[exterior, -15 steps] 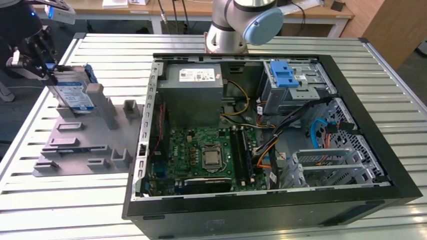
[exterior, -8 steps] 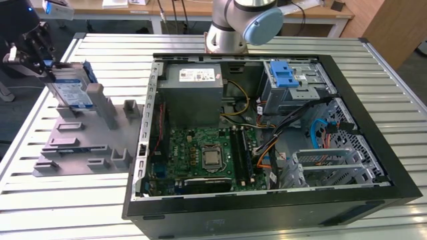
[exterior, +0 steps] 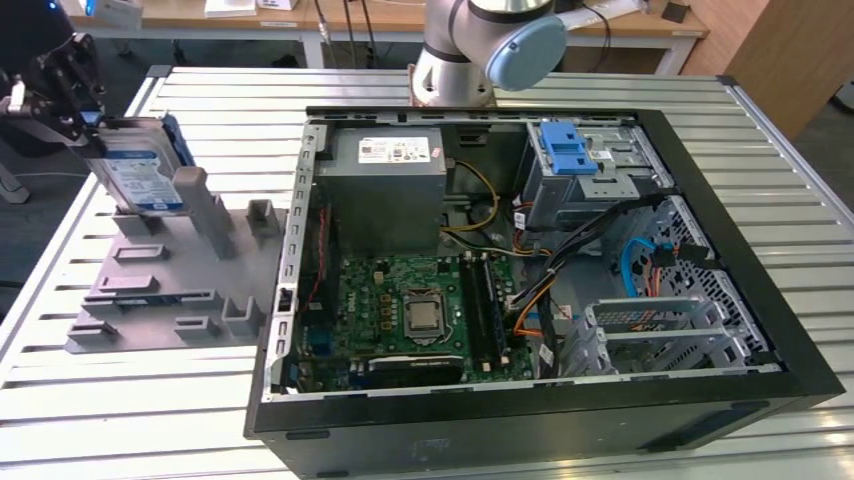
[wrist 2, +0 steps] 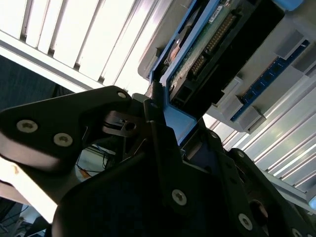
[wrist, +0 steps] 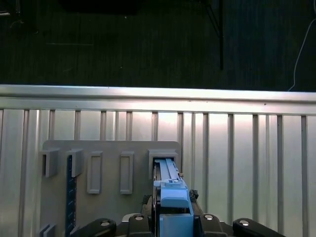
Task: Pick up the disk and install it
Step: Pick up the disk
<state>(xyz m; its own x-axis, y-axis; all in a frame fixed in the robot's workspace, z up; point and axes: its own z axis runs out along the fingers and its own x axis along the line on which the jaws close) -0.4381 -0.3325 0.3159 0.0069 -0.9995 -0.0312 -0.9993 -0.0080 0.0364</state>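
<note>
In the second wrist view the claw (wrist 2: 159,106) is clamped on the disk (wrist 2: 217,44). Its dark fingers (wrist 2: 150,116) press against the blue rail (wrist 2: 175,123) along 1 edge. The disk's green circuit side and its connector pins face this camera.

In the first wrist view the blue rail runs away from the claw, and its far end meets 1 slot of a grey holder (wrist: 108,173). I cannot tell whether the disk sits in that slot or only touches it. A narrow blue strip (wrist: 70,197) stands in another slot of the holder. The holder lies on the slatted metal surface (wrist: 247,163).

In the exterior view the claw grips the disk by its upper end at the far edge of the exterior view's left. The disk stands nearly upright with its white-and-blue label showing, and its lower end is at a post of the holder.

To the exterior view's right of the holder lies an open computer case (exterior: 534,420), apart from the disk. At the near end of the case is a green circuit board (exterior: 400,300). Farther back are a grey metal box (exterior: 387,170) with a white sticker and a metal cage (exterior: 601,180) with a blue latch (exterior: 567,150).

Behind the case rises the arm's base (exterior: 454,60), and wooden benches (exterior: 267,15) stand beyond it.
</note>
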